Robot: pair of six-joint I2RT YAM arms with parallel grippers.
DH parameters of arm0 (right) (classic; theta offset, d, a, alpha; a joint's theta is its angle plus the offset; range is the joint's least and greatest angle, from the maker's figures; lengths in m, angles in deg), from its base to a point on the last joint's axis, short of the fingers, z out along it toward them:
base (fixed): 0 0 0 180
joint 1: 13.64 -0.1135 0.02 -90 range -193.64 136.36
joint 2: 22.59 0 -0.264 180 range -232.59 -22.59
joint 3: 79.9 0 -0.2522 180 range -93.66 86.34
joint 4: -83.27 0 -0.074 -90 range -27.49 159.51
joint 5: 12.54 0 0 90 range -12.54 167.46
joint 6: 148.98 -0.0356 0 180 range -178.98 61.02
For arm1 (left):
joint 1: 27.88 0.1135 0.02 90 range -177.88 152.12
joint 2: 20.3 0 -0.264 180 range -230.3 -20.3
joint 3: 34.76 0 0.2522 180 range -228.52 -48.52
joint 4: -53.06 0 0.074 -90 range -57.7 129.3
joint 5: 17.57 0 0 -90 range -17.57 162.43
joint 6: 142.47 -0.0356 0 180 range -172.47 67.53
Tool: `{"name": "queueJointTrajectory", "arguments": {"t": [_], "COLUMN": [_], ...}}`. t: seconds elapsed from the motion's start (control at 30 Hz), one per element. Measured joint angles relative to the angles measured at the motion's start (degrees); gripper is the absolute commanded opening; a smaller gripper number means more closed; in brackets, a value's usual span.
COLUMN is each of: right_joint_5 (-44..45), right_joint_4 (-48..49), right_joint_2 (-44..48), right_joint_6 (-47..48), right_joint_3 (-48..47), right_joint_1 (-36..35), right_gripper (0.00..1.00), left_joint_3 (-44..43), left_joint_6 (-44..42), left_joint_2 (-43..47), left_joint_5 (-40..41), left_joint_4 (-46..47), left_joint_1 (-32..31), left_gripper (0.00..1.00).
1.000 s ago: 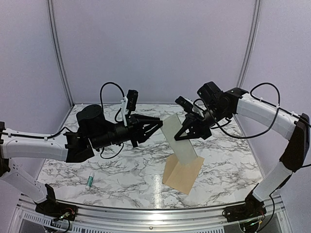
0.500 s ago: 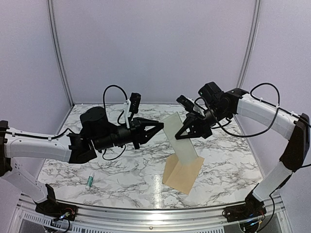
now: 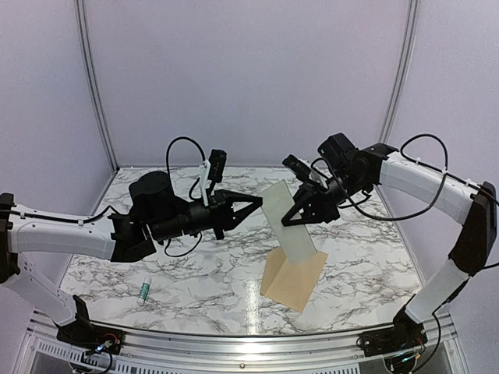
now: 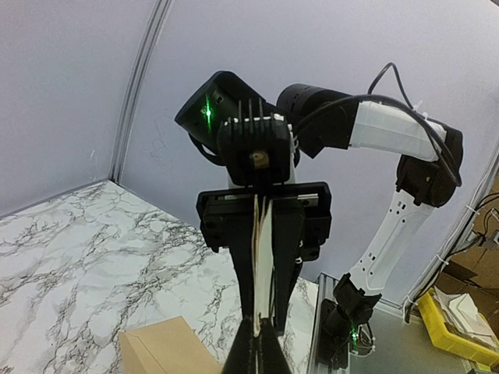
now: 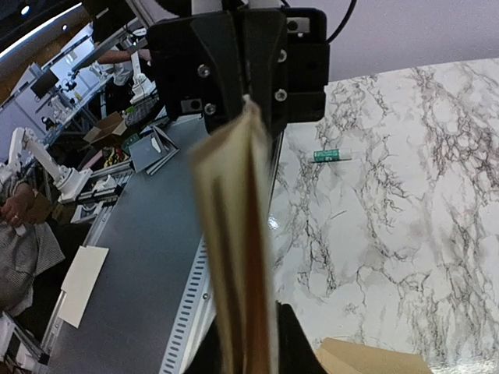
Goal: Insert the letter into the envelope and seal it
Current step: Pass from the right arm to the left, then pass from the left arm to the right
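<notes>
My left gripper (image 3: 258, 200) is clamped on the thin cream-white paper letter (image 3: 295, 238) at its top corner. The sheet stands steeply, its top leaning left and its bottom hanging above the flat tan-brown kraft envelope (image 3: 295, 282). My right gripper (image 3: 286, 220) holds it too.

Matt paper letter (image 3: 299, 240), kraft-paper envelope (image 3: 293, 282), glossy marbled table (image 3: 201, 273)

Letter (image 3: 287, 222) is a pale cream-white, envelope (image 3: 295, 282) is plain tan-brown kraft. Table (image 3: 195, 269) is white marble with dark grey veining, and the glue stick (image 3: 144, 291) is green and white.
</notes>
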Motion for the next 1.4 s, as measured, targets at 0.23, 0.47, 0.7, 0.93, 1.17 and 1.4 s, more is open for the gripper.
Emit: {"name": "queueJointTrajectory", "arguments": {"t": [0.23,0.47,0.7,0.93,1.17,1.4], "right_joint_5": [0.07,0.04,0.11,3.21,17.31,32.46], "right_joint_4": [0.15,0.44,0.66,0.66,7.13,13.66], "right_joint_2": [0.0,0.0,0.0,0.0,-2.69,-10.45], "right_joint_6": [-0.2,-0.22,-0.5,1.29,-0.46,-3.41], "right_joint_3": [0.63,1.03,1.05,1.14,8.41,14.86], "right_joint_1": [0.26,0.26,0.31,7.85,20.9,20.83], "right_gripper": [0.0,0.0,0.29,0.36,0.34,0.32], "left_joint_3": [0.02,1.18,1.36,1.79,4.9,5.42], "left_joint_6": [0.57,1.36,1.44,1.44,0.35,-2.78], "left_joint_2": [0.02,0.7,0.72,1.01,6.84,13.33], "left_joint_5": [0.04,0.04,-0.07,-0.04,1.57,4.61], "left_joint_4": [0.02,1.25,1.7,1.88,-5.99,-16.65], "left_joint_1": [0.44,1.01,1.03,1.51,2.38,2.95], "left_gripper": [0.09,0.0,0.0,0.0,0.0,0.0]}}
